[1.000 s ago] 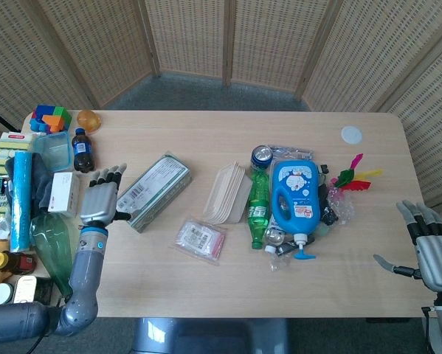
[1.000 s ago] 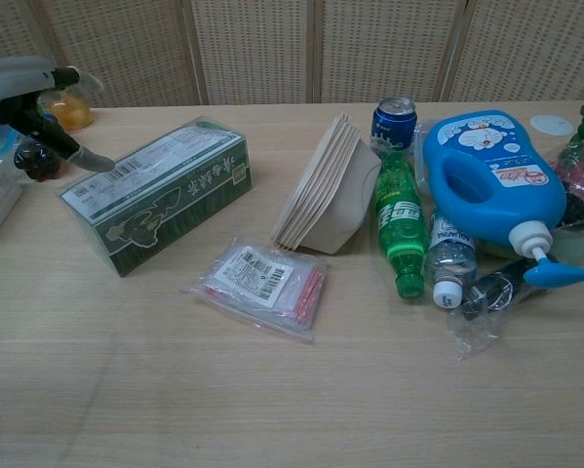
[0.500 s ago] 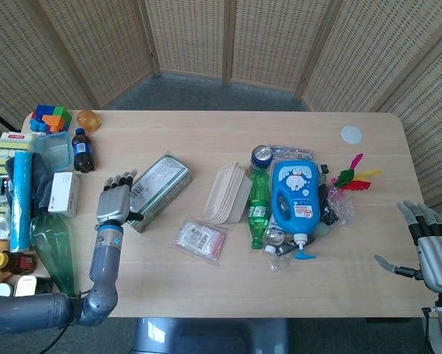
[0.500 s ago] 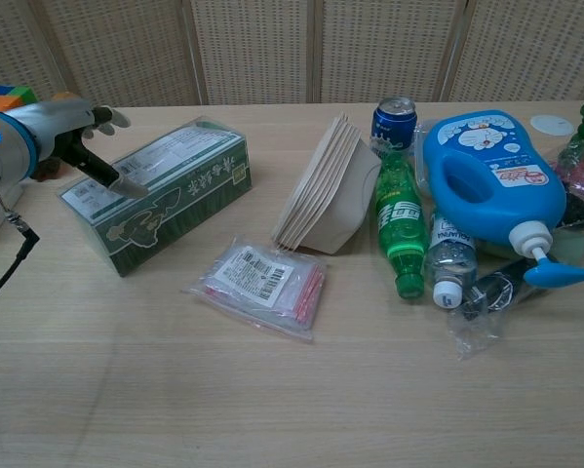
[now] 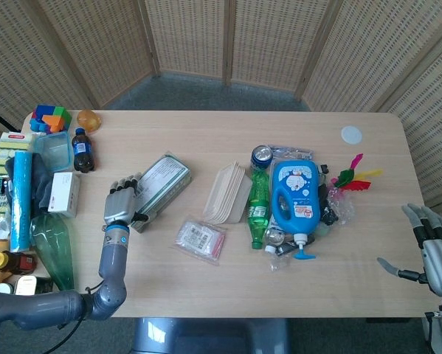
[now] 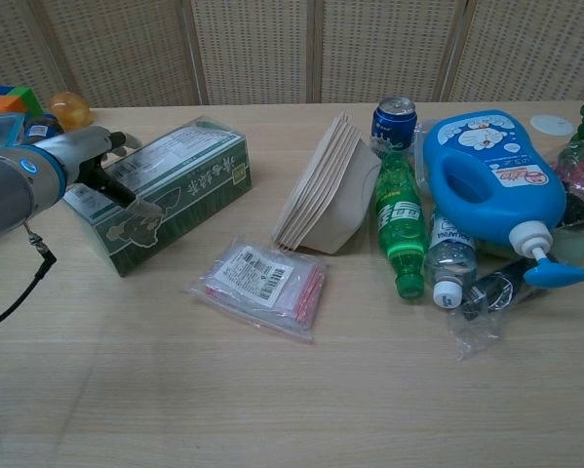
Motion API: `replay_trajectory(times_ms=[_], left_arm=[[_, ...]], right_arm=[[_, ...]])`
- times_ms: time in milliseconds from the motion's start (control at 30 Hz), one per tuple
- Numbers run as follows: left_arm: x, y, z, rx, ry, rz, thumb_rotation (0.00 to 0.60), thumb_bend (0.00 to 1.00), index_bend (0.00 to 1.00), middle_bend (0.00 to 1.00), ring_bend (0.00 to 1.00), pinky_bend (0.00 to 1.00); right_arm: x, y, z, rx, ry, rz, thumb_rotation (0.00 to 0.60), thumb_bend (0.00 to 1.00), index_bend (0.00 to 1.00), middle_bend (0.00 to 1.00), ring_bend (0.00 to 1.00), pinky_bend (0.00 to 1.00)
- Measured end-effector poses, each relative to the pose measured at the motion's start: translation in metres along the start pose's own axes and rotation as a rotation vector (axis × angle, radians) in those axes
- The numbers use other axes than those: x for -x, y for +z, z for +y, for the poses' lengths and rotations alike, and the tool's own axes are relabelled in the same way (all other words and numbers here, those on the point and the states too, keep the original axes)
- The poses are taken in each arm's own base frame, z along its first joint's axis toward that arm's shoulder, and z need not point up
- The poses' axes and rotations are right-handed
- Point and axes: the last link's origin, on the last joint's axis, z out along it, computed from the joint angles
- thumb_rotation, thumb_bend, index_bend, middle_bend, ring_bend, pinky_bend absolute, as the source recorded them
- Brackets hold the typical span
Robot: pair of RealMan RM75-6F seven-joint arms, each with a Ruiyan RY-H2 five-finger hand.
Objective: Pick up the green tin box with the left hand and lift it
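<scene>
My left hand [image 5: 121, 203] sits over the near left end of the green tin box [image 5: 157, 188], fingers [image 5: 125, 184] draped on its top and thumb [image 6: 128, 198] down its front face; the chest view shows the grasp closing around that end, though the box lies flat on the table [image 5: 206, 280]. Just left of my left hand are a white carton [image 5: 63, 194] and a green plastic bottle [image 5: 51, 247]. To the right of that hand lies a small plastic packet [image 5: 200, 239], then a stack of paper fans [image 5: 226, 193], then a green soda bottle [image 5: 258, 205], a blue can [image 5: 262, 154] and a blue detergent jug [image 5: 295, 195]. My right hand [image 5: 436, 254] hovers well apart at the far right edge, fingers spread, holding nothing
</scene>
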Motion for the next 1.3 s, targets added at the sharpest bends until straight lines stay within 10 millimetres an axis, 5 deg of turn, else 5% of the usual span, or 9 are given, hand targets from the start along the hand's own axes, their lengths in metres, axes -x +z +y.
replay_trajectory(times_ms=[200, 467, 833, 1300], left_arm=[[0.015, 0.004, 0.009, 0.016, -0.012, -0.022, 0.596, 0.35, 0.00, 0.00, 0.00, 0.18], [0.011, 0.008, 0.014, 0.051, -0.060, 0.041, 0.600, 0.49, 0.04, 0.00, 0.00, 0.46], [-0.016, 0.003, 0.008, 0.104, -0.082, 0.111, 0.600, 0.50, 0.11, 0.00, 0.04, 0.47], [-0.091, -0.023, 0.030, 0.265, -0.098, 0.261, 0.600, 0.50, 0.10, 0.00, 0.03, 0.44]], right_arm=[[-0.003, -0.001, -0.002, -0.009, 0.021, 0.000, 0.355, 0.16, 0.00, 0.00, 0.00, 0.00], [-0.006, -0.003, -0.002, -0.006, 0.027, 0.003, 0.358, 0.16, 0.00, 0.00, 0.00, 0.00], [-0.006, -0.003, -0.003, -0.007, 0.029, 0.000, 0.357, 0.16, 0.00, 0.00, 0.00, 0.00], [-0.006, -0.002, -0.004, -0.013, 0.031, 0.000, 0.355, 0.16, 0.00, 0.00, 0.00, 0.00]])
